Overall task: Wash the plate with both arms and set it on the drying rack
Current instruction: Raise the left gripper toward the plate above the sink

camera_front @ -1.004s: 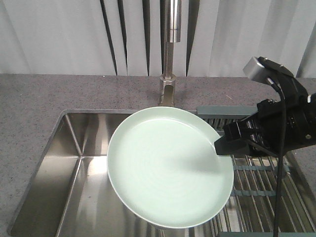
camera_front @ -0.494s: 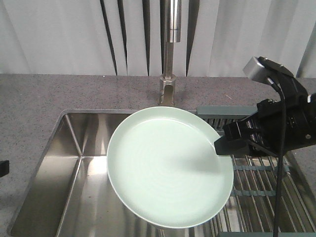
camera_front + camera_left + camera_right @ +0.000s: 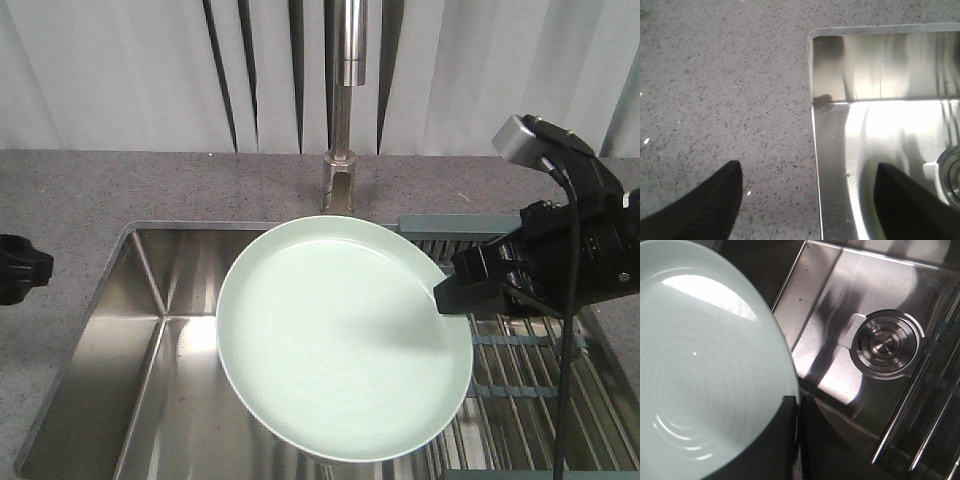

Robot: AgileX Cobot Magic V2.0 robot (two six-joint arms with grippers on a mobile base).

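Right gripper (image 3: 448, 292) pinches the right rim of the plate (image 3: 340, 340), holding it above the sink (image 3: 150, 310), left of the drying rack (image 3: 520, 385). Left gripper (image 3: 807, 169), spread and empty, hovers at the sink's left edge. Risk: the one-edge hold may let the plate slip or swing.

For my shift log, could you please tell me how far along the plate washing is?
Done: the right arm holds the plate over the sink, jaws shut on its rim. In hand: the left arm hovers at the sink's left edge, jaws open. Left: washing, then the drying rack.
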